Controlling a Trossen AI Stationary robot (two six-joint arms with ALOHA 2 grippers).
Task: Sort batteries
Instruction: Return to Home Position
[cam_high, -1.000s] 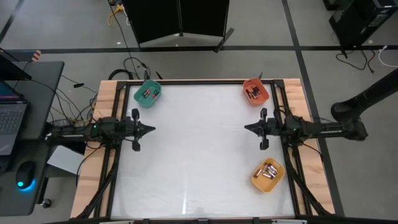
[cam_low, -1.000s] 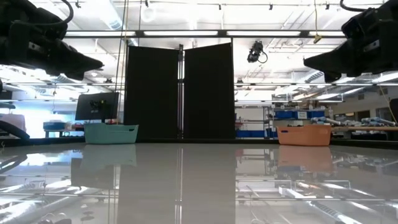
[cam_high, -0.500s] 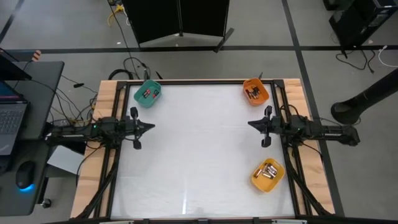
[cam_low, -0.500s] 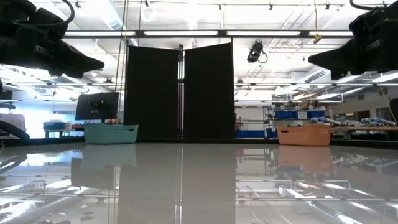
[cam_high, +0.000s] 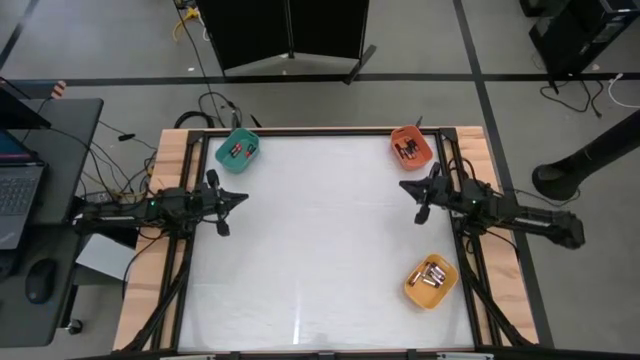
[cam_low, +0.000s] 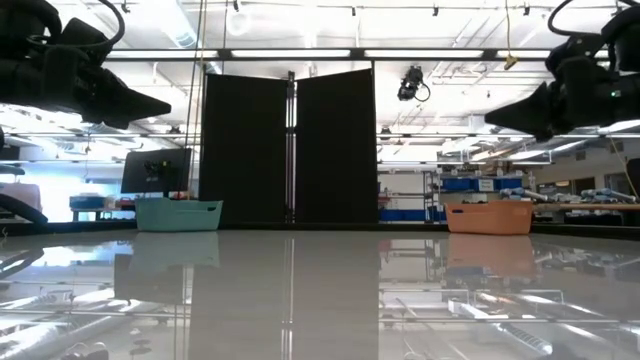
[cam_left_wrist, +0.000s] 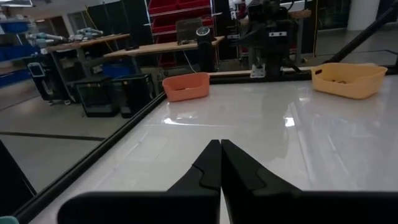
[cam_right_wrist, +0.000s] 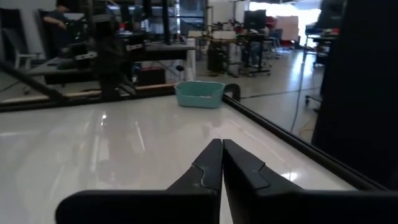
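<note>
The batteries lie in three bins. Some with red bands are in the teal bin (cam_high: 238, 150), dark ones in the orange bin (cam_high: 411, 146), silvery ones in the yellow bin (cam_high: 431, 282). No battery shows on the bare table top. My left gripper (cam_high: 243, 197) hovers shut near the table's left edge, pointing right, just on the near side of the teal bin. My right gripper (cam_high: 403, 185) hovers shut near the right edge, on the near side of the orange bin, pointing left and slightly far. Both sets of fingertips meet in the wrist views (cam_left_wrist: 220, 155) (cam_right_wrist: 222, 155).
The white table top (cam_high: 320, 250) spreads between the arms. The teal bin (cam_low: 178, 213) and the orange bin (cam_low: 488, 216) stand at the far corners, the yellow bin near the near right corner. Black frame rails (cam_high: 185, 280) run along both sides. A dark screen (cam_low: 288, 150) stands behind the table.
My right gripper has swung toward the far edge, closer to the orange bin, and its arm now slants instead of lying straight across. My left gripper has drifted a little toward the far edge. Both stay shut, and the bins have not moved.
</note>
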